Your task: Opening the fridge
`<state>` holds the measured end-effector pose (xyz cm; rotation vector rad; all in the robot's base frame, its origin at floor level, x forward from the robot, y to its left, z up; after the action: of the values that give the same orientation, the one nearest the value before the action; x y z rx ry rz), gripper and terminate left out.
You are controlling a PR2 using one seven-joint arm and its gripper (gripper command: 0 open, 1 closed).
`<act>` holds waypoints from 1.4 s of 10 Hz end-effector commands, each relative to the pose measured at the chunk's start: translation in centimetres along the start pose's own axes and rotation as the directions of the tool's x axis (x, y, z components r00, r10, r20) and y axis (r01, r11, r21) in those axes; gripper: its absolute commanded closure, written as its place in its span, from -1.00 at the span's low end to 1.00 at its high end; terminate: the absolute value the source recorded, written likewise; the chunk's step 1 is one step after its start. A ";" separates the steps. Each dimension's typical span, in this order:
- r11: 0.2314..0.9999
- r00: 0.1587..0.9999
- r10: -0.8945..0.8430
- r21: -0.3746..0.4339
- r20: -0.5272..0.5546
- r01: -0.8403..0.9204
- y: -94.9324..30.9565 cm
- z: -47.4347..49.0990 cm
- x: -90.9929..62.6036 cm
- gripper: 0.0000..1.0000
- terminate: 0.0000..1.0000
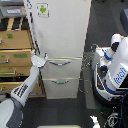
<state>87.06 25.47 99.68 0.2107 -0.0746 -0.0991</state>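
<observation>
Fridge: the fridge point(60, 35) stands upright in the middle of the exterior view, tall and white; its upper door fills the top half and looks fully closed, no gap visible along either edge.
Second robot body: a white-and-blue robot body point(116, 67) stands just beside the fridge on the exterior view's right, apart from the working arm.
Cabinet: a tan wooden drawer cabinet point(15, 55) sits against the fridge on the exterior view's left, several drawers stacked.
Working arm: the arm point(22, 90) rises from the lower left corner, crossing in front of the cabinet toward the fridge's left edge.
Lower drawers: two drawers below the door, each with a curved silver handle; upper handle point(60, 62), lower handle point(61, 81). Both look shut.
Hand: the hand point(39, 60) is at the fridge's left edge, near the seam between door and upper drawer. It appears partly spread; whether it grips anything, or touches the edge, cannot be told at this resolution.
Sticker: small green sticker point(43, 9) near the door's top left.
Step (judgement): reach and contact phase; opening not yet begun.
Next move (judgement): secure purchase on the door edge, then pull outward along the hinge arc, avoiding the cabinet.
</observation>
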 end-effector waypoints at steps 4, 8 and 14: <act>0.950 0.981 0.181 -0.245 -0.070 -0.192 4.3 1.9 5.9 -1.00 -1.00; 0.954 0.981 0.188 -0.231 -0.040 -0.192 4.9 2.3 7.2 -1.00 -1.00; 0.934 0.990 0.140 -0.330 -0.018 -0.139 5.3 1.7 5.8 1.00 -1.00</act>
<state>93.49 29.04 105.67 -0.0806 -0.0596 0.0627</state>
